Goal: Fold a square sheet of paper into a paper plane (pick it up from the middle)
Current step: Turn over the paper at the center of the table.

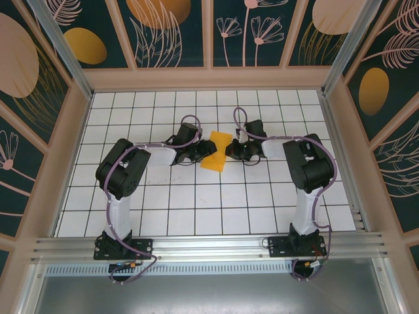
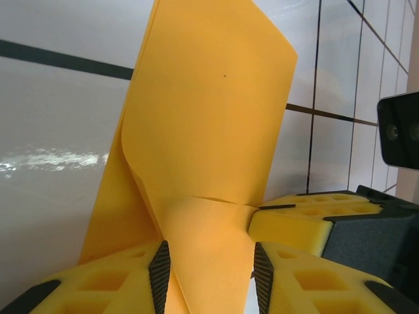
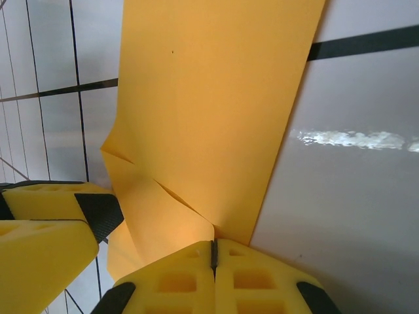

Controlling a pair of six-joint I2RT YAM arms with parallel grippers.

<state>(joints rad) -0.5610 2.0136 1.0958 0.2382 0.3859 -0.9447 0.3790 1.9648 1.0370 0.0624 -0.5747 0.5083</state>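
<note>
White gridded worktop (image 1: 196, 216) boxed in by patterned walls (image 1: 170, 33). Right pincer (image 3: 213, 254) is pinched tight on a creased edge of the square sheet of paper (image 3: 216, 111). Left pincer (image 2: 209, 271) has its jaws part open with a folded flap of the orange-yellow sheet in the gap; the sheet lies between both pincers, extending ahead of each.

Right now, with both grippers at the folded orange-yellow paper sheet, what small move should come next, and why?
Probably close the left gripper on the folded orange-yellow paper sheet: its jaws stand apart around a flap, while the right gripper is shut on the sheet.
</note>
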